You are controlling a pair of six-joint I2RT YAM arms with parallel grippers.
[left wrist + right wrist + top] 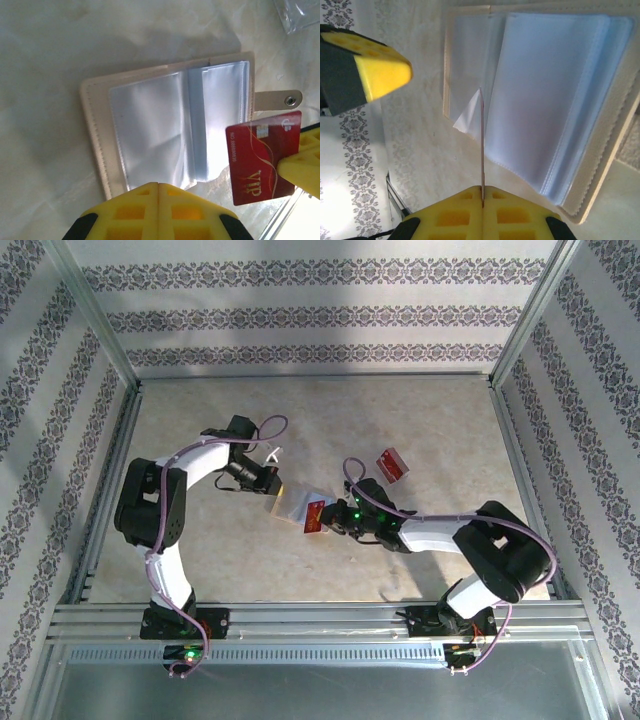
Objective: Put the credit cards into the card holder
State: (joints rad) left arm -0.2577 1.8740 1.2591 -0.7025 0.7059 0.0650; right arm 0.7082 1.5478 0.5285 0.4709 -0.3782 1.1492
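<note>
Yellow and pressed flat together, the right fingers pinch a thin red rectangular credit card with pale gold "VIP" lettering by one edge. From the right wrist the card shows edge-on as a thin line, its free end touching the loose corner of a clear sleeve. The left fingers, yellow too, are closed tight against each other at the near edge of the small tan rectangular card holder; whether they nip a sleeve or the cover there I cannot tell. The holder lies open and flat on the pale marbled bench, between the two arms. Its clear bluish plastic sleeves face up, and its closing tab with a metal snap sticks out toward the held card. That card hangs tilted over the holder's tab-side corner. A second red card lies on the bench well apart from the holder, farther back on the right side.
</note>
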